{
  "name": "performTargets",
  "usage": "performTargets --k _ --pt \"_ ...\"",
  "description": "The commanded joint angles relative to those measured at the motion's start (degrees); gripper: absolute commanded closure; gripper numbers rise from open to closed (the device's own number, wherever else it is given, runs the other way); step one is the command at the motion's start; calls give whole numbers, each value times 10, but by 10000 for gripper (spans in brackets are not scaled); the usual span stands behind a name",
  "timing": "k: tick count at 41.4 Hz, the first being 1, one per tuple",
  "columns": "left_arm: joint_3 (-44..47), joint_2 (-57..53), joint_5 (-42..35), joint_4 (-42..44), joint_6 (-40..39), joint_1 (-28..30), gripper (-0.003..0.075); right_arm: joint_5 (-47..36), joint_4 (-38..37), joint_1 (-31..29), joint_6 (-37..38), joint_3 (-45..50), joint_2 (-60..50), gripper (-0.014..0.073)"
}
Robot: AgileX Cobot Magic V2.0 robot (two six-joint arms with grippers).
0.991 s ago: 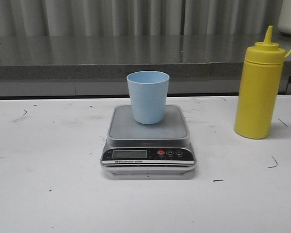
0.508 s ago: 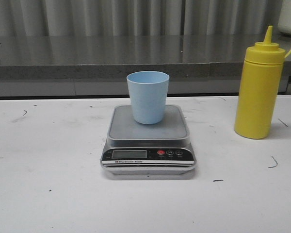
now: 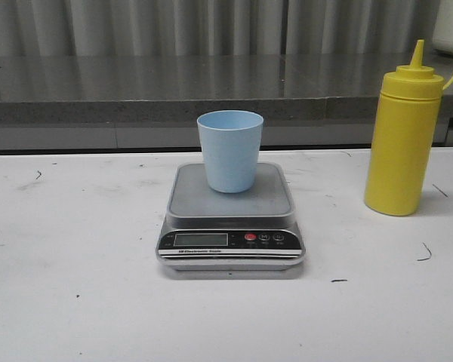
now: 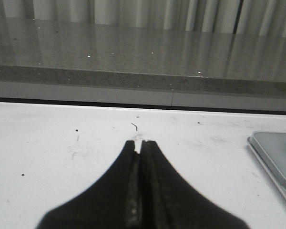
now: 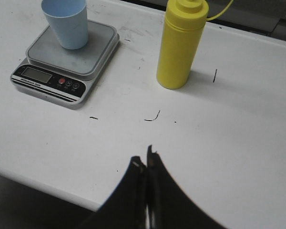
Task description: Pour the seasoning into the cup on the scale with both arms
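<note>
A light blue cup (image 3: 230,149) stands upright on the silver-grey scale (image 3: 231,217) in the middle of the white table. The yellow seasoning bottle (image 3: 404,138) stands upright to the right of the scale, apart from it. Neither gripper shows in the front view. In the right wrist view my right gripper (image 5: 144,157) is shut and empty above the table's near edge, short of the bottle (image 5: 179,44), the scale (image 5: 66,57) and the cup (image 5: 66,21). In the left wrist view my left gripper (image 4: 140,142) is shut and empty over bare table; the scale's corner (image 4: 276,155) lies to one side.
A grey stone ledge (image 3: 136,90) runs along the back of the table, with a corrugated wall behind it. The table's near edge (image 5: 43,183) lies just beside the right gripper. Small dark marks dot the tabletop.
</note>
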Motion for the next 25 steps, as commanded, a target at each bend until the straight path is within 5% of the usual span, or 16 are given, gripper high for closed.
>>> performTargets --k 1,25 --pt "28 -22 -100 -11 -1 10 740 -37 -1 -5 -4 -13 4 714" --pt "63 -32 -128 -27 -1 -4 740 -37 -1 -5 -4 -13 3 714"
